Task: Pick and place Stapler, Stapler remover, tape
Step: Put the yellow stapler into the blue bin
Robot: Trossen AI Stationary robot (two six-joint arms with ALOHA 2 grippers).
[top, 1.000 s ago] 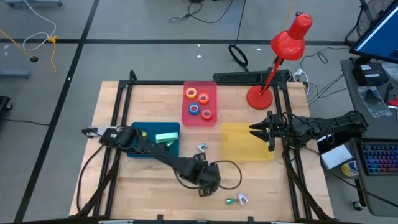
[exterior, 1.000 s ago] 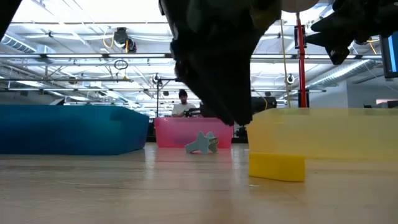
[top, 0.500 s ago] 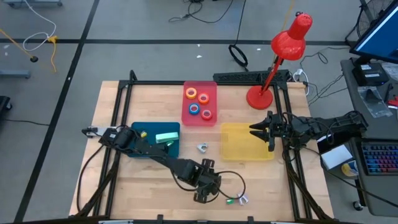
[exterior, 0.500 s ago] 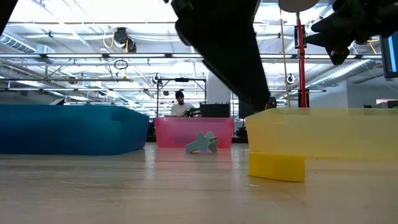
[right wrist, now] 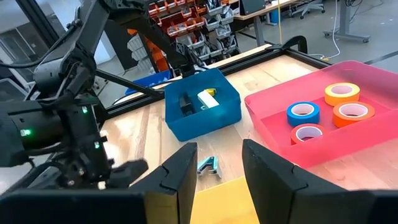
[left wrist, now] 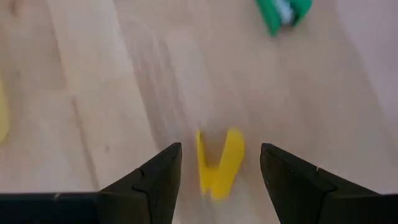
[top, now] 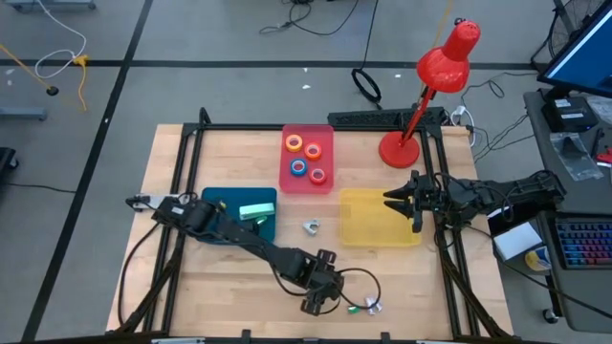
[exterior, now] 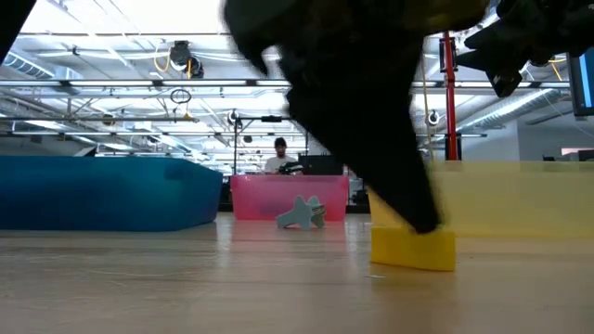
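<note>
Jaws of the left gripper point(left wrist: 219, 163) are about half open, and between them — not pinched — a small yellow V-shaped staple remover point(left wrist: 217, 163) is seen lying on the pale wooden desk point(top: 220, 287). In the overhead view this gripper point(top: 325, 296) is found low over the desk toward 6 o'clock, near the front edge, with a small green clip-like piece point(top: 354, 308) and a pale grey one point(top: 373, 305) lying just beside it on its 3 o'clock side. A grey staple remover point(top: 311, 226) is seen near the desk's centre, between the blue rectangular tray point(top: 212, 232) at 9 o'clock and the yellow translucent tray point(top: 368, 234) at 3 o'clock.

Four small tape rolls are held in the pink rectangular tray point(top: 327, 139) at 12 o'clock: the yellow roll point(top: 294, 144), the orange roll point(top: 313, 150), the blue roll point(top: 299, 168) and the red roll point(top: 318, 175). A pale green stapler point(top: 256, 210) is seen lying in the blue tray.

The right gripper point(top: 400, 202) is held at the yellow tray's 3 o'clock edge — its jaws are parted and nothing is held. A red desk lamp point(top: 430, 86) stands at the 1 o'clock corner.
</note>
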